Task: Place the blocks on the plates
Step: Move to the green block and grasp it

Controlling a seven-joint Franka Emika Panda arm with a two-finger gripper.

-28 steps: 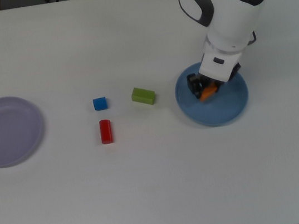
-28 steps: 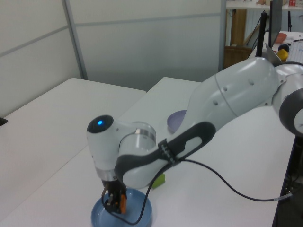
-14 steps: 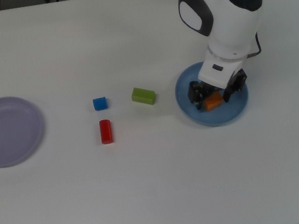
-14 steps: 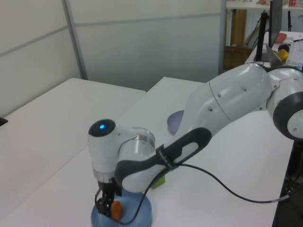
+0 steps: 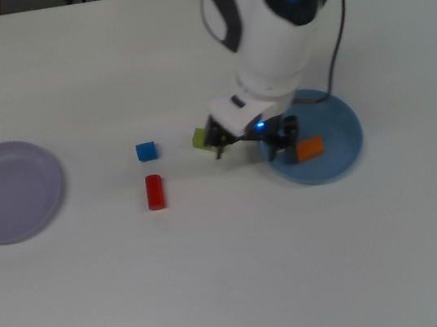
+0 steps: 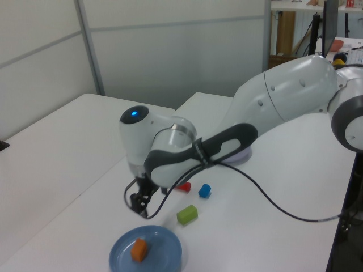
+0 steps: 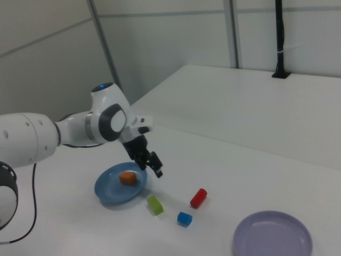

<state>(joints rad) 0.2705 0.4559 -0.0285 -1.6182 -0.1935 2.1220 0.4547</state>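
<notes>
Four blocks (image 7: 128,178), two plates (image 5: 342,163): one orange block plated; hand (image 7: 149,163) spread, empty.

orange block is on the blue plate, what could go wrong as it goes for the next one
The gripper hangs above the table near the green bar, which sits close to the blue plate. A descent slightly off could clip the plate's rim and jostle the orange block.

The bar lies at an angle in the top view, so jaws not turned to match might push it away instead of closing on it.
</notes>
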